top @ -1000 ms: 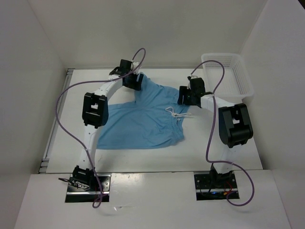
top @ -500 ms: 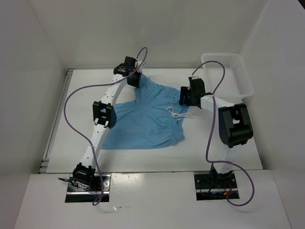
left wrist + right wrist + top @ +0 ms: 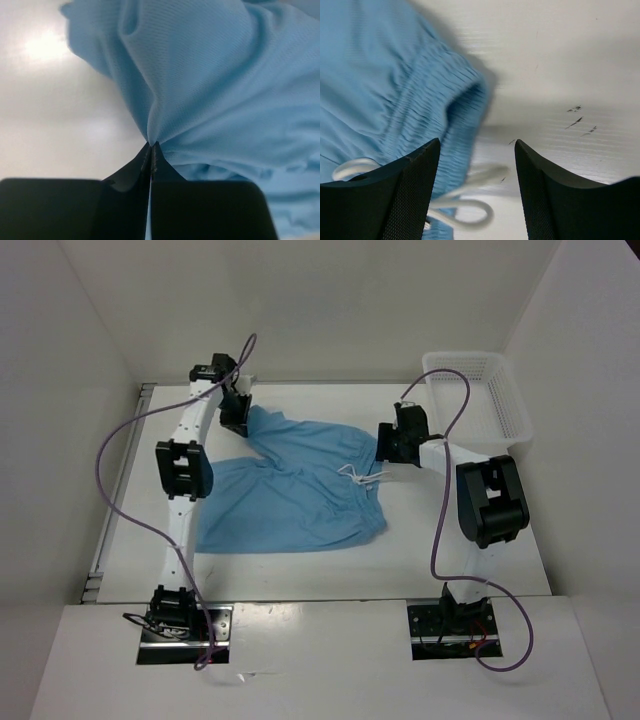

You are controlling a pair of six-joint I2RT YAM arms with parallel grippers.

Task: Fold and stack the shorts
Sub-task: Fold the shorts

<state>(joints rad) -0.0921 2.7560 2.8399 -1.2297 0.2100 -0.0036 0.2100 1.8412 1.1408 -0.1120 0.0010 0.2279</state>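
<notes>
On the table (image 3: pixel 450 540), centre, lie the shorts (image 3: pixel 300 500), mostly flat w/ the far leg bunched: my left gripper (image 3: pixel 151 147) is clamped tight on a pinch of that leg, cloth fanning out from the closed tips. My right gripper (image 3: pixel 477 145) hangs w/ jaws apart over the waistband (image 3: pixel 455 85) corner, grasping nothing, drawstring (image 3: pixel 470 210) looped just beside. Fabric looks thin, light, v. limp and prob. a bit slick, so I judge it will drape and crease rather than hold shape; best purchase is hem corners and the thicker gathered elastic.
</notes>
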